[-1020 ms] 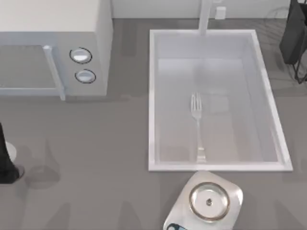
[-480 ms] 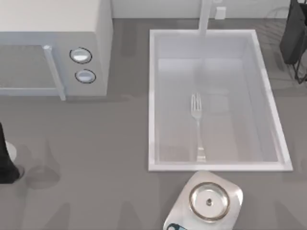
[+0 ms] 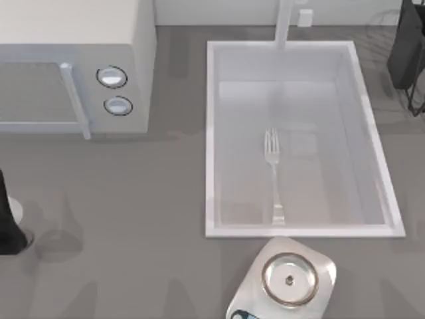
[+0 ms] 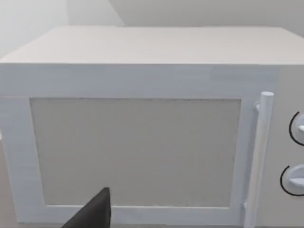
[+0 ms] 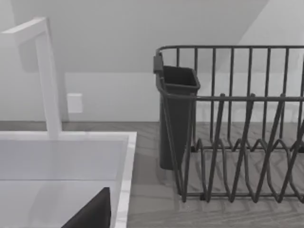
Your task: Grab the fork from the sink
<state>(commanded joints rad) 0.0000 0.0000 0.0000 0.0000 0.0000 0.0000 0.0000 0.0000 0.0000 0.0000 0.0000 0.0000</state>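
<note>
Along the sink's point(image 3: 211, 133) flat bottom the fork point(image 3: 273, 174) lay untouched, tines toward the faucet point(image 3: 284, 23); we couldn't tell how either arm's jaws stood.

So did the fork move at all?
No. The fork lies where it did, in the sink, tines toward the faucet, handle end by the near rim.

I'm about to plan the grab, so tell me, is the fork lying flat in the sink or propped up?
Flat: the fork lies on the bottom of the sink, tines toward the faucet.
</note>
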